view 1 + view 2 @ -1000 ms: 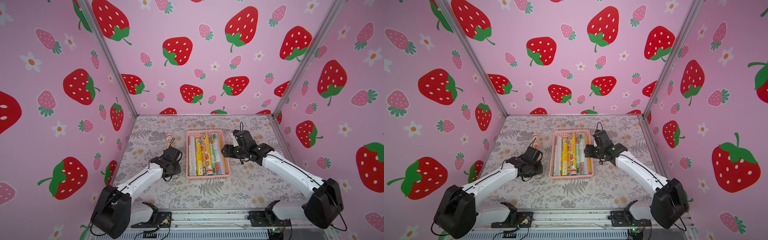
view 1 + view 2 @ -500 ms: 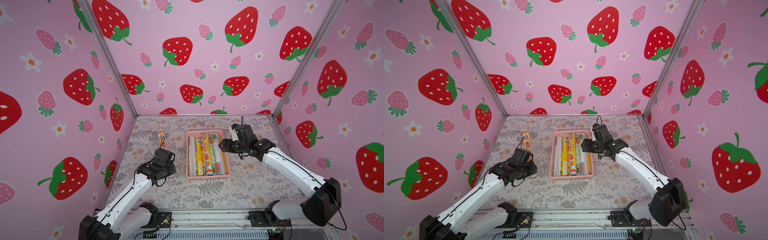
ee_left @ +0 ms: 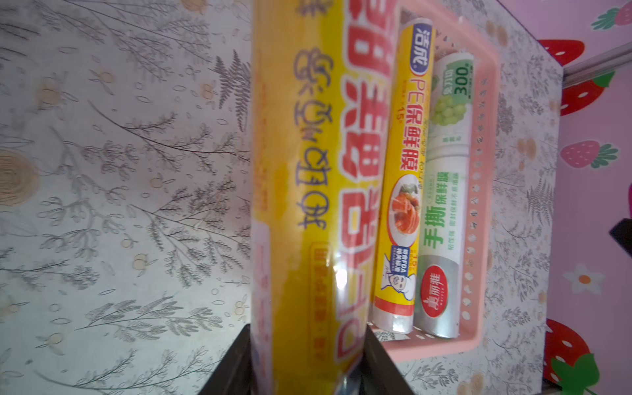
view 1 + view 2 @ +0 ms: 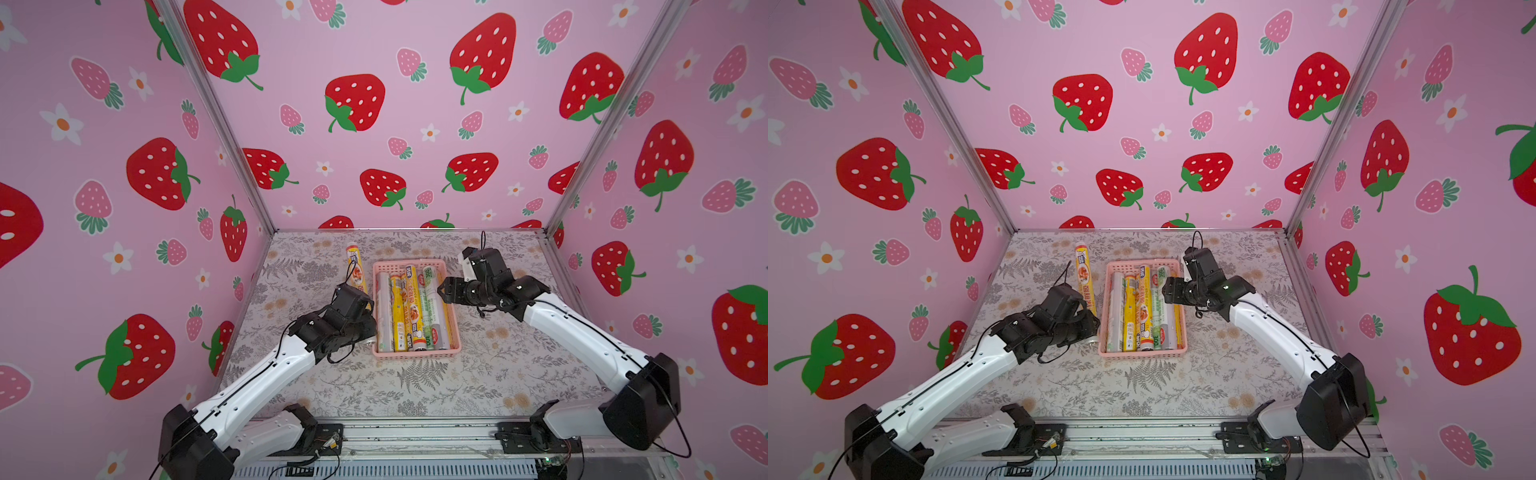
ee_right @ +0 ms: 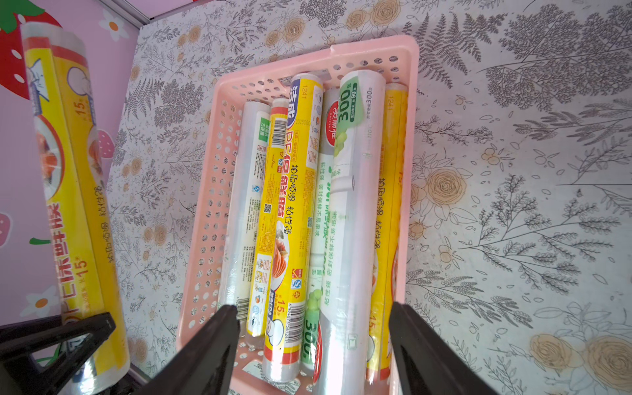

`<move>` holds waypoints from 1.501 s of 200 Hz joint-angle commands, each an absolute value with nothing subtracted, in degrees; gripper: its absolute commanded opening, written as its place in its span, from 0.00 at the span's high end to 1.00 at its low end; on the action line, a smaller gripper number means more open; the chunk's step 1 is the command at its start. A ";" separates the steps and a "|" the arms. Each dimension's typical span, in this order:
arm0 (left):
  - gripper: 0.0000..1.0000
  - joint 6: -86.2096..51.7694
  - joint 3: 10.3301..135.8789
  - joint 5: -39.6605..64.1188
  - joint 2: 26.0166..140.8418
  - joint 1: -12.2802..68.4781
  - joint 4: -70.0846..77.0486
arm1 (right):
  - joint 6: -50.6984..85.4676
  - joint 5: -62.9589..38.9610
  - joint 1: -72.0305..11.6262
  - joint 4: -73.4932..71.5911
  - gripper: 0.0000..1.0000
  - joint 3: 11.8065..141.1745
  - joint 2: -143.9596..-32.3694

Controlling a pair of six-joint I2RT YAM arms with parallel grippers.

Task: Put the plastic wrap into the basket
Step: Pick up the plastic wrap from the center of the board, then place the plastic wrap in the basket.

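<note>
The left gripper (image 3: 304, 371) was clamped tight on the near end of a yellow roll (image 3: 307, 171), held just left of the basket (image 4: 415, 355) and along its long side. The right gripper (image 5: 311, 349) hung part-spread and empty over the basket. Several rolls (image 4: 411, 307) lay inside. This looked like the carry; next, the roll needed lifting over the rim and lowering onto the others.

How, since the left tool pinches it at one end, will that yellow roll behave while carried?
Probably stiff: the yellow roll juts straight from the left tool without sagging. Its glossy wrapper may let it slip or pivot. Being round, it could roll if dropped outside the basket.
</note>
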State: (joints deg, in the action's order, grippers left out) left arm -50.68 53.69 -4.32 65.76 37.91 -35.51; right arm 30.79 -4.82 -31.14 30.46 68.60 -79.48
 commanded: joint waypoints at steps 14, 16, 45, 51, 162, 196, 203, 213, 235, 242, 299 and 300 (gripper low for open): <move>0.59 -52.38 57.51 -4.45 72.93 41.38 -27.27 | 29.71 -4.22 -31.20 31.05 0.26 67.23 -80.06; 0.59 -52.45 57.53 -4.25 73.34 41.37 -26.97 | 29.71 -4.22 -31.20 31.08 0.26 67.13 -80.04; 0.59 -52.59 58.15 -2.38 79.17 41.33 -22.81 | 29.62 -6.41 -31.18 29.93 0.26 65.92 -79.64; 0.59 -52.46 58.54 -2.21 80.33 41.33 -22.76 | 29.62 -6.21 -31.27 30.04 0.26 65.68 -79.48; 0.58 -52.30 57.55 -1.67 85.09 42.09 -25.91 | 29.44 -4.57 -31.24 30.15 0.26 66.05 -81.39; 0.58 -52.10 56.45 -1.56 84.90 43.23 -27.34 | 29.44 -4.56 -31.21 30.11 0.26 66.71 -82.15; 0.58 -52.05 56.21 -1.58 84.87 43.54 -27.71 | 29.37 -4.64 -31.20 30.23 0.26 66.94 -82.35; 0.58 -52.05 55.82 -1.77 84.82 43.83 -28.02 | 29.42 -4.64 -31.21 30.29 0.26 67.10 -82.51; 0.57 -51.96 55.03 -2.07 84.73 44.03 -28.64 | 29.53 -4.75 -31.25 30.32 0.26 67.01 -82.34; 0.57 -51.99 54.94 -2.11 84.81 44.03 -28.82 | 29.52 -4.71 -31.25 30.29 0.26 66.97 -82.18; 0.50 -51.94 54.39 -2.64 85.23 45.00 -29.33 | 29.09 -4.57 -31.21 30.90 0.26 66.70 -81.73; 0.49 -51.90 54.40 -2.64 85.33 45.00 -29.34 | 29.09 -4.57 -31.20 30.92 0.26 66.70 -81.69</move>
